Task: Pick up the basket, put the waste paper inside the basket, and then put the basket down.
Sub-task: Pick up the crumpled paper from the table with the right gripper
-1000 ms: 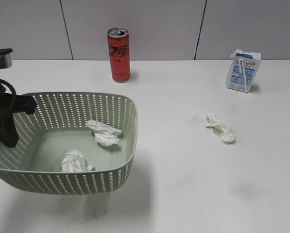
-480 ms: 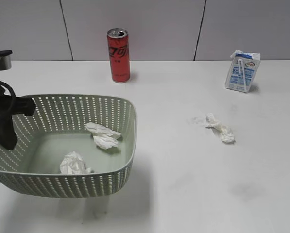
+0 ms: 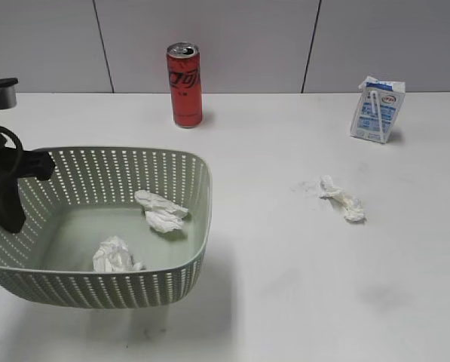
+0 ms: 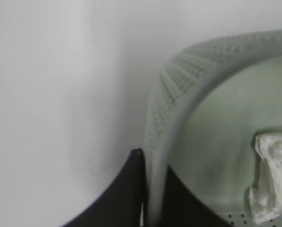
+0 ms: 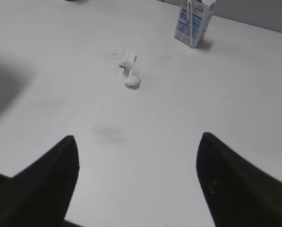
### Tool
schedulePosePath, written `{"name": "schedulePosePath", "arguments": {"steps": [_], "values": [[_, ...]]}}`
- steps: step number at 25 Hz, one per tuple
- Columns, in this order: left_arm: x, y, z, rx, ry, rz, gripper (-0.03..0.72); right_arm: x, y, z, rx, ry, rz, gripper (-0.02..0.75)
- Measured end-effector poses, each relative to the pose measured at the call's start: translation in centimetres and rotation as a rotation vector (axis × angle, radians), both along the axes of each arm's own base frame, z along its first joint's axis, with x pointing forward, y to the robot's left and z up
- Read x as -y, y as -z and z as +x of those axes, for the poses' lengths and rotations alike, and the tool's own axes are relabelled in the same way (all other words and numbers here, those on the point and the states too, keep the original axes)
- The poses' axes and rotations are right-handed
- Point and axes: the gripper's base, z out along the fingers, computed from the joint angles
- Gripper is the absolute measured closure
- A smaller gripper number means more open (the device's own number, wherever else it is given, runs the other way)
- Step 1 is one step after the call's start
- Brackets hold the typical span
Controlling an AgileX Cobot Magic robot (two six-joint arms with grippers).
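The pale green basket [image 3: 194, 226] is at the left, held by its left rim and tilted slightly above the table. My left gripper [image 3: 10, 215] is shut on that rim; the left wrist view shows both fingers [image 4: 152, 163] pinching the basket wall [image 4: 178, 94]. Two wads of waste paper lie inside the basket [image 3: 160, 209] [image 3: 115, 255]; one shows in the left wrist view [image 4: 270, 182]. Another wad [image 3: 344, 200] lies on the table at the right, also in the right wrist view [image 5: 129, 71]. My right gripper [image 5: 138, 158] is open and empty, above the table short of that wad; it is outside the exterior view.
A red drink can [image 3: 184, 84] stands at the back near the wall. A blue-and-white drink carton [image 3: 378, 110] stands at the back right, also in the right wrist view [image 5: 193, 21]. The white table [image 3: 285, 286] has faint smudges near the front.
The basket has sunk and levelled slightly in my left gripper's hold. The wads inside shifted a little. The loose wad on the table has not moved.
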Motion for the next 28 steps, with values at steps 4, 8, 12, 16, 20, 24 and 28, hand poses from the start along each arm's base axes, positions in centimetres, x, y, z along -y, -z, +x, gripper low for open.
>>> {"name": "schedulePosePath", "arguments": {"steps": [4, 8, 12, 16, 20, 24, 28], "values": [[0.0, 0.0, 0.0, 0.000, 0.000, 0.000, 0.683, -1.1, -2.6, 3.4, 0.025, 0.006, 0.026, 0.150], [0.0, 0.0, 0.0, 0.000, 0.000, 0.000, 0.683, -2.9, -4.6, 9.2, -0.098, 0.011, -0.004, 0.150], [0.0, 0.0, 0.0, 0.000, 0.000, 0.000, 0.683, -5.3, -5.0, 16.1, -0.281, -0.008, -0.059, 0.150], [0.0, 0.0, 0.0, 0.000, 0.000, 0.000, 0.683, -7.7, -2.7, 22.7, -0.474, -0.041, -0.110, 0.150], [0.0, 0.0, 0.0, 0.000, 0.000, 0.000, 0.683, -9.5, 1.3, 28.2, -0.638, -0.055, -0.155, 0.150], [0.0, 0.0, 0.0, 0.002, 0.000, -0.001, 0.683, -10.8, 6.8, 32.2, -0.785, -0.057, -0.208, 0.150], [0.0, 0.0, 0.1, 0.013, -0.002, -0.003, 0.683, -11.2, 11.2, 34.6, -0.832, -0.057, -0.263, 0.150]]}}
